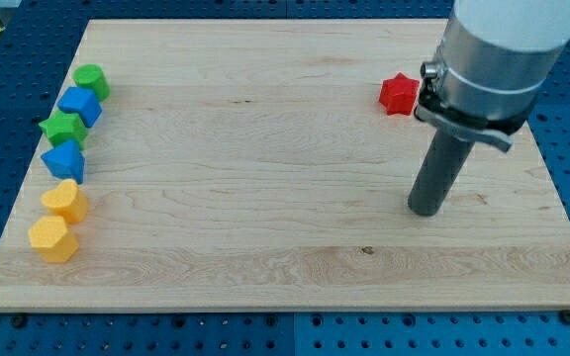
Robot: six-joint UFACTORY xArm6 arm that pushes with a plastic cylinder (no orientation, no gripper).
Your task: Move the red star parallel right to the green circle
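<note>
The red star [398, 94] lies on the wooden board near the view's top right. The green circle [92, 80] sits at the view's top left, at the head of a column of blocks. My tip [425, 210] rests on the board below and slightly right of the red star, well apart from it. The rod's wide grey upper body hides the board just right of the star.
Down the board's left edge below the green circle lie a blue block [81, 105], a green star [63, 128], a blue block [64, 160], a yellow heart-like block [65, 200] and a yellow hexagon [53, 238]. The wooden board [265, 198] lies on a blue perforated table.
</note>
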